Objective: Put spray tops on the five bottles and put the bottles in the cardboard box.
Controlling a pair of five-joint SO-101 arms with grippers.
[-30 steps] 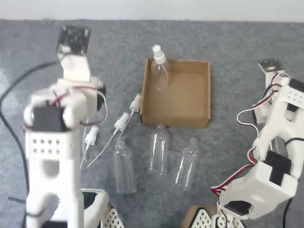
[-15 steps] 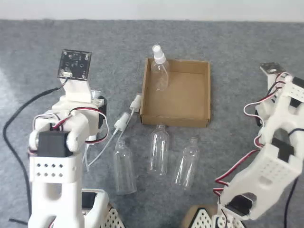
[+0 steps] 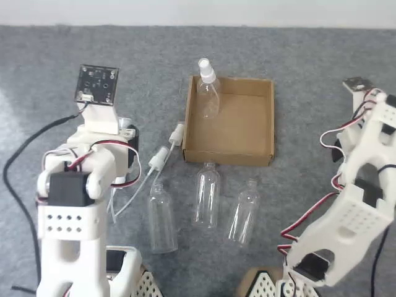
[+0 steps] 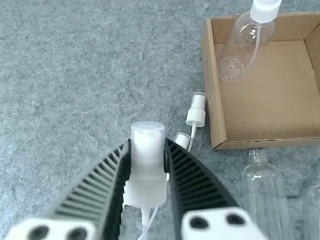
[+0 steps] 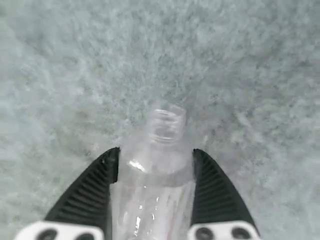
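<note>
— Grey desk (image 3: 309, 62), overhead: 1 capped bottle (image 3: 208, 99) in the cardboard box (image 3: 229, 158), 3 bare bottles (image 3: 207, 198) before it.
— Wrists: left tool (image 4: 146, 145) clenches a spray top (image 4: 147, 167), right tool (image 5: 155, 152) grips an uncapped bottle (image 5: 167, 125); right arm edged rightward.

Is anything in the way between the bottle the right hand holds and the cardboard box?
Nothing visible. The right hand grips a topless bottle, and the carpet between that arm and the box looks bare. One capped bottle lies along the box's left side.
</note>
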